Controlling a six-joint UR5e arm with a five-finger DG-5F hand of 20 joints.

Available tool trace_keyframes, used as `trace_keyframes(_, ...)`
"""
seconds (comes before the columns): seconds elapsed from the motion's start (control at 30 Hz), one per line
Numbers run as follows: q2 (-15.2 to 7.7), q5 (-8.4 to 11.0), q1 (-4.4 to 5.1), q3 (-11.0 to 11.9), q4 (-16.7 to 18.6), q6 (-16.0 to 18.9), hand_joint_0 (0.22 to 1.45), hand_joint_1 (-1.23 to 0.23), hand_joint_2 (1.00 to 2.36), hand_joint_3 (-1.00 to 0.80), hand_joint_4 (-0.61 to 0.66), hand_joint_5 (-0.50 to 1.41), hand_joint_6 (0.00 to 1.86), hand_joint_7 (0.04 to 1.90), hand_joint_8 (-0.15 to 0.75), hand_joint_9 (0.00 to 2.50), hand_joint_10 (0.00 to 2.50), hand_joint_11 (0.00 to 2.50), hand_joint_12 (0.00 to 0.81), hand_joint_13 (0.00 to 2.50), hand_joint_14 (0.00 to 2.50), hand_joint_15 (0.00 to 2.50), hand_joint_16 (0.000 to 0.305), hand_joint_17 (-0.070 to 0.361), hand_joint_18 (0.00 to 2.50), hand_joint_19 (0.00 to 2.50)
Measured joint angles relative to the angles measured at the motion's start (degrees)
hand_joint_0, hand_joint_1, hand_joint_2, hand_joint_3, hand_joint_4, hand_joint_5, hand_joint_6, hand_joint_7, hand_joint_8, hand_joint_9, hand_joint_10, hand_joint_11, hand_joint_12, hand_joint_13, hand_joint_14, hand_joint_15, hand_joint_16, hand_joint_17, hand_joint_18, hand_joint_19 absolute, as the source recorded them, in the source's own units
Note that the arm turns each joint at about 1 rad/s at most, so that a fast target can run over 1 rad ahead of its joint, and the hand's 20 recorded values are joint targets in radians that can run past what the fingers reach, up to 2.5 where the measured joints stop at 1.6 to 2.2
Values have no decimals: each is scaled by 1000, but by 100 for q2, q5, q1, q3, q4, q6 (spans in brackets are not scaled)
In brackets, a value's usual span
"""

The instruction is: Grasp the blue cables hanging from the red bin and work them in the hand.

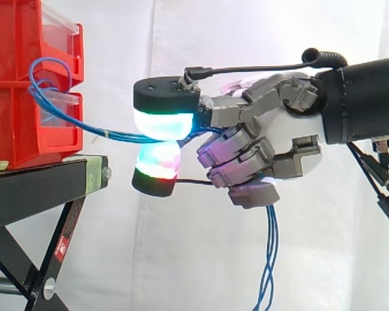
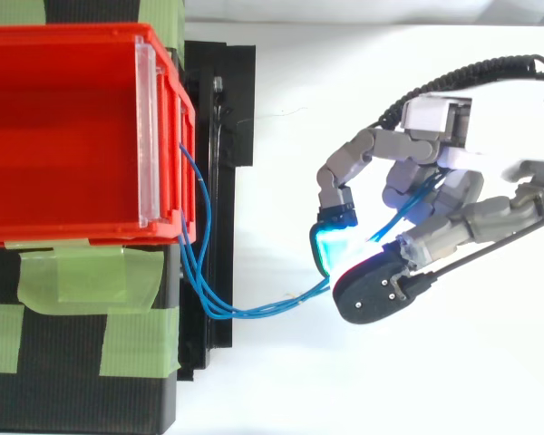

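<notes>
- Side view: the robot's grey jointed hand (image 1: 272, 133) reaches in from the right, level with the two stacked red plastic bins (image 1: 19, 110) on the black metal stand (image 1: 26, 194).
- Two thick glowing fingertips (image 1: 163, 123) meet pad to pad, the upper one cyan-green and the lower one magenta-red. They are clamped on the thin blue cables (image 1: 110, 134), while the other fingers curl in toward the palm.
- The cables loop out at the bins' front, cross the gap to the pinch and pass through the hand. Below it they hang twisted together toward the bottom edge.
- A strip of pale green tape (image 1: 94, 173) sits on the stand's corner, and a white curtain (image 1: 181, 259) hangs behind.
- Top view: the upper bin (image 2: 72, 231) is open, with a clear plastic strip (image 2: 145, 136) along its front wall.
- The cables (image 2: 254, 311) leave the bin's front corner, sag across the stand's edge (image 2: 208, 136), then curve over to the hand (image 2: 490, 172).
- A cyan-lit pad (image 2: 331, 249) presses against a black-backed fingertip, with the cables nipped between them and well clear of the bin.
- Green tape patches (image 2: 82, 276) lie on the stand beside the bin.
</notes>
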Motion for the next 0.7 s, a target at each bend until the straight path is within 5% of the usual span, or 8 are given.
trace_keyframes(0.03, 0, -4, -7, 0, 1, 0, 871, -635, 1018, -338, 183, -163, 846, 1123, 564, 1122, 2500, 2500, 631, 1461, 2500, 2158, 59, 133, 1899, 934)
trace_keyframes(0.3, -1, -33, -68, -1, 2, 0, 825, -649, 1017, -532, 190, -195, 695, 1177, 563, 893, 2500, 2500, 633, 1276, 2500, 2183, 55, 123, 1678, 1022)
trace_keyframes(0.7, -2, -41, -81, -4, 2, -71, 844, -682, 1015, -572, 159, -212, 660, 1180, 542, 722, 2500, 2500, 616, 1148, 2500, 2190, 53, 119, 1548, 1085)
